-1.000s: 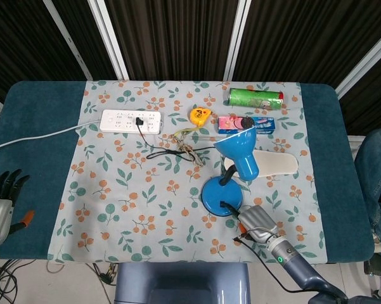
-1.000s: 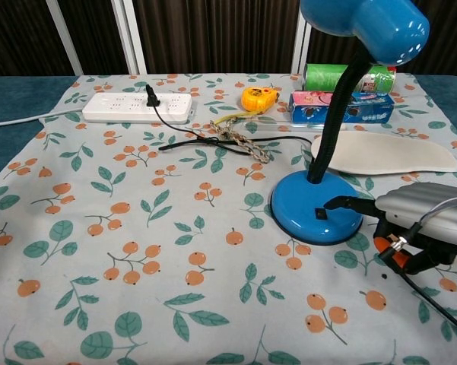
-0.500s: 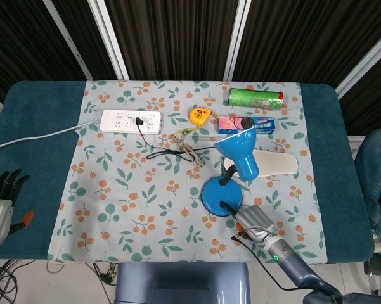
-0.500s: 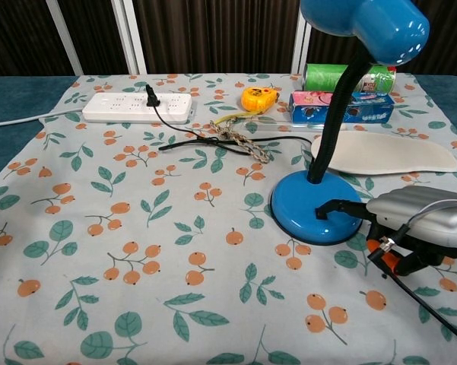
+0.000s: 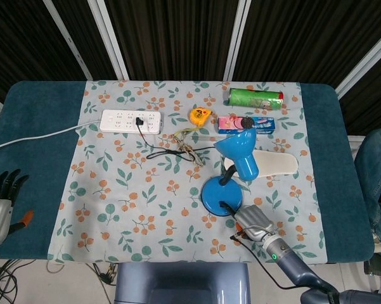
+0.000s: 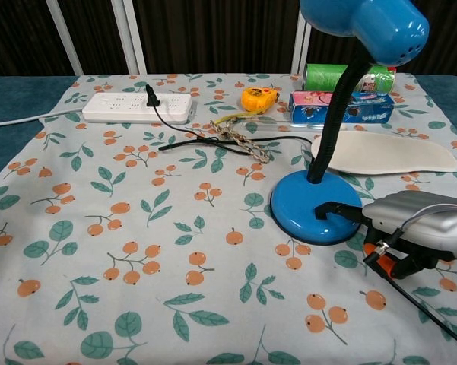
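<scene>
Pressing a dark fingertip onto the blue lamp base [image 6: 316, 209], my right hand [image 6: 410, 228] (fingers mostly tucked under) holds nothing.

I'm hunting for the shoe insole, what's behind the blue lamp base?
Behind the lamp base lies the white insole; the lamp's neck covers a strip of it.

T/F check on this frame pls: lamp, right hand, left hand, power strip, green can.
1. The right hand has a fingertip on the base of the blue lamp. True.
2. The left hand holds the power strip. False: it is at the table's left edge, holding nothing.
3. A black plug sits in the power strip. True.
4. The green can stands upright. False: it lies on its side.
5. The lamp is tipped over. False: it stands on its base.
</scene>
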Available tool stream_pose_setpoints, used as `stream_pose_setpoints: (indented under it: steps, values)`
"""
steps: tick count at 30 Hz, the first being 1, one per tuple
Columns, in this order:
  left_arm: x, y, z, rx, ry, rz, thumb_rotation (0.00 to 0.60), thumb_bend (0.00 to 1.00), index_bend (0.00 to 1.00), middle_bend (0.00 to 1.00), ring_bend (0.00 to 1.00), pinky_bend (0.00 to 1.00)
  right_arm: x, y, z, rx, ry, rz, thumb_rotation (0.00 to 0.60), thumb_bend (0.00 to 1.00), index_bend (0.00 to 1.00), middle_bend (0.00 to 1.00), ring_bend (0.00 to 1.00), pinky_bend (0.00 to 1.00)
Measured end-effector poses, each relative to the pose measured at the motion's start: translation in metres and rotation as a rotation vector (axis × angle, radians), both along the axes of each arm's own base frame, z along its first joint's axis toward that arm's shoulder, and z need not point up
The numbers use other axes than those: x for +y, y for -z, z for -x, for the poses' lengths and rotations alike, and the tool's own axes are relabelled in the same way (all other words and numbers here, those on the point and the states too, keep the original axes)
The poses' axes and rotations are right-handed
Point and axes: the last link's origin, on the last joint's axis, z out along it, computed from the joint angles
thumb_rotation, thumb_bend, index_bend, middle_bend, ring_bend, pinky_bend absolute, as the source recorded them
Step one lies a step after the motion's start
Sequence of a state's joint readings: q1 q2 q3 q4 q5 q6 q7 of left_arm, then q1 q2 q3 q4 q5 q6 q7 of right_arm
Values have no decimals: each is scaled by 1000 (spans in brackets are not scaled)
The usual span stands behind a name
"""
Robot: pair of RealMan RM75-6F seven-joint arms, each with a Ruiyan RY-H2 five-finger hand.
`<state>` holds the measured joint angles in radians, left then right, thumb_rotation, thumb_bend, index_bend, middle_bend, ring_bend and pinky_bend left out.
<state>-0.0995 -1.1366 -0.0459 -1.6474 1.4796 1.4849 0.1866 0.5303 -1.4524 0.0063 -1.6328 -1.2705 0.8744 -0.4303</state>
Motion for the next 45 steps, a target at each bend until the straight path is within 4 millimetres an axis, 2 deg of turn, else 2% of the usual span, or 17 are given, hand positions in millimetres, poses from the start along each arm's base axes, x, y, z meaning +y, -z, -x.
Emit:
stream_pose_setpoints:
  steps: [10,14,17,22,24,25,26,27,28,29,34,38,45]
  values:
    - [0,0,0,-1,-1,-1,600,257,139,36,3,79,-5,-4,-2,-11,5,19,600,752,6,794,822,973]
    - [0,0,1,-5,-6,2,600,257,139,36,2,80,-13,-16,-7,-69,18,98,600,752,6,759,750,981]
    - [0,0,1,-11,-14,3,600,257,139,36,3,80,-17,-36,-8,-136,44,177,600,710,2,632,631,990]
    - [0,0,1,-16,-14,8,600,258,139,36,3,80,-14,-75,1,-152,94,214,600,485,0,222,308,999]
    - [0,0,0,-16,-12,6,600,258,139,36,3,80,-9,-94,8,-125,116,216,600,410,0,139,240,985]
    - [0,0,0,-15,-12,5,600,258,139,36,4,80,-6,-102,12,-111,126,219,600,362,0,112,207,820]
    - [0,0,0,-14,-12,4,600,258,139,36,4,80,-3,-111,16,-96,137,225,600,321,0,91,181,528]
    - [-1,0,0,-14,-13,4,600,258,139,36,4,80,2,-122,22,-76,148,240,600,301,0,79,166,328]
    - [-1,0,0,-13,-13,4,600,258,139,36,4,80,5,-129,25,-64,150,258,600,275,0,65,149,78]
    - [-1,0,0,-12,-13,4,600,258,139,36,4,80,8,-135,29,-57,151,278,600,257,0,54,138,2]
    - [-1,0,0,-8,-9,3,600,258,139,36,4,80,28,-153,50,-58,133,431,600,182,0,32,110,0]
    - [-1,0,-1,-4,-6,3,600,258,139,36,4,80,45,-164,76,-44,94,565,600,180,0,31,108,0]
    - [-1,0,0,0,-7,2,600,259,139,36,4,80,60,-165,96,-40,-2,653,600,180,0,31,100,0]
